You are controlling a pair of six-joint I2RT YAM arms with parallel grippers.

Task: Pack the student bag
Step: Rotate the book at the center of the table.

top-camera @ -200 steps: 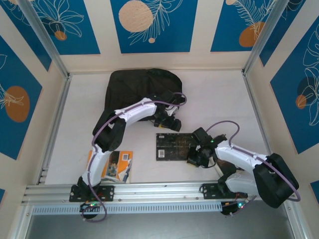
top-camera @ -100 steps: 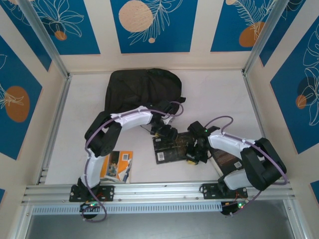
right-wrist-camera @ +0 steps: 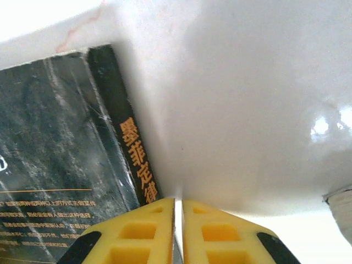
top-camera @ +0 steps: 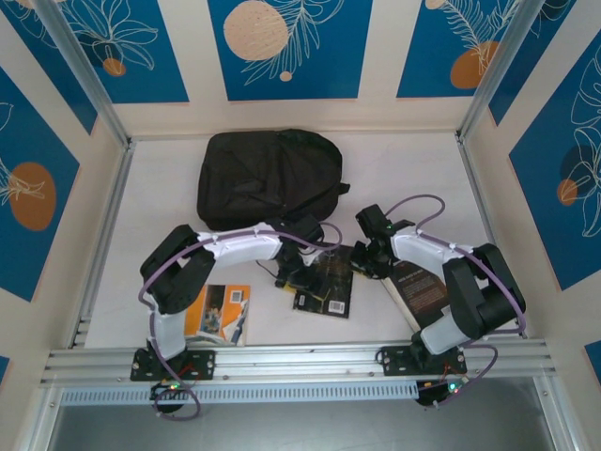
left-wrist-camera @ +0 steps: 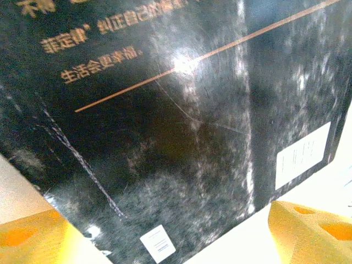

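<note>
**Two robot arms met over a black book, with the backpack lying behind them**

From the overhead camera, the student bag (top-camera: 268, 178), a large black fabric backpack, lay flat on the white table (top-camera: 413, 178) in the upper middle of the frame, against the back wall. Nothing touched it.

Just below it, at the centre of the frame, lay a black book with gold print (top-camera: 327, 280), turned at a slight angle. The left gripper (top-camera: 293, 272) hung over the book's left edge. In the left wrist view its yellow fingers (left-wrist-camera: 33, 242) stood wide apart at the two lower corners, holding nothing, with the glossy book cover (left-wrist-camera: 181, 137) across the frame between and above them.

The right gripper (top-camera: 362, 263) sat at the book's upper right corner. In the right wrist view its yellow pads (right-wrist-camera: 137, 231) were almost together, with only a thin slit between them. The book's spine (right-wrist-camera: 137, 165) ran down to the left pad; whether anything was pinched could not be told.

An orange book (top-camera: 221, 312) lay at the lower left, beside the left arm's base. A brown book (top-camera: 423, 291) lay at the lower right, partly under the right arm.
</note>
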